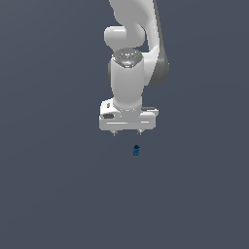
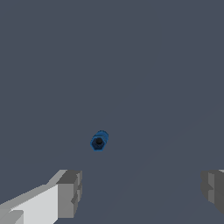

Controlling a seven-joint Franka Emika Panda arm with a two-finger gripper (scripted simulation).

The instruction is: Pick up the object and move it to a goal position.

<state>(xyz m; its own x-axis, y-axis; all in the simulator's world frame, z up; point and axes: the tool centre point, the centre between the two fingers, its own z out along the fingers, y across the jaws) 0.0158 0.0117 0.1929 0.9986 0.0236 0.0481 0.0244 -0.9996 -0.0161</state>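
Below the gripper: small dark-blue object [image 1: 136, 150], apart from the fingertips, nothing touching it.
Scene: flat plain grey-blue floor [image 1: 48, 194], same tone everywhere, no other items on it.
Arm: white robot arm [image 1: 127, 82] comes down from the top of the exterior view, wrist pointing straight down, grey joint cover on the exterior view's right side.
Gripper: white hand block with two short finger tips poking out underneath [image 1: 127, 132]; tips well apart, jaws open, nothing between them.
Gripper, wrist view: two grey finger pads at the frame edge [image 2: 142, 188], one on a white finger [image 2: 70, 192], the other [image 2: 214, 186] cut off by the frame; wide gap between them, bare floor in the gap.
Object position, exterior view: just under the hand, slightly toward the exterior view's right of the gripper's centre line, close to the tip on that side but clear of it.
Object look: tiny, blocky, dark blue with lighter blue flecks, far smaller than the hand.
Object, wrist view: [image 2: 99, 141] short stubby blue piece with a dark end face and a dark hole in it, lighter blue along the side; sits beyond the pads, not between them.
Contact: none visible between gripper and object.
Object resting or floating: cannot tell, no shadow to go by.
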